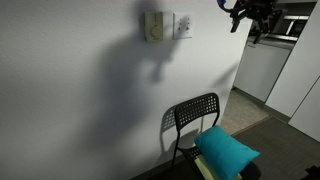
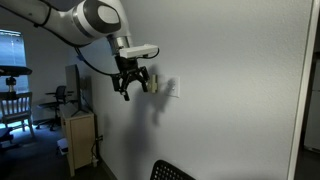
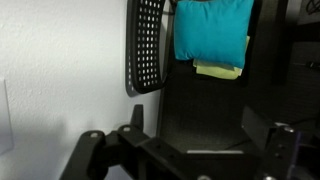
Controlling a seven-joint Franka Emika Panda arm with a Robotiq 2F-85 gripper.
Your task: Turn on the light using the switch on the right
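Observation:
The switch (image 1: pixel 183 25) is a flat white square plate high on the white wall, just right of a cream box with a round dial (image 1: pixel 155 27). In an exterior view the switch (image 2: pixel 171 90) shows past the gripper. My gripper (image 1: pixel 250 15) hangs in the air to the right of the switch, apart from the wall. In another exterior view my gripper (image 2: pixel 131 86) sits close in front of the cream box (image 2: pixel 149 86). In the wrist view my gripper (image 3: pixel 205 135) has its fingers spread with nothing between them. A white plate edge (image 3: pixel 3 115) shows at the far left.
A black perforated chair (image 1: pixel 195 115) stands against the wall below, with a teal cushion (image 1: pixel 228 150) on its seat; both show in the wrist view, chair back (image 3: pixel 147 45) and cushion (image 3: pixel 212 30). A wooden cabinet (image 2: pixel 80 135) stands by the wall.

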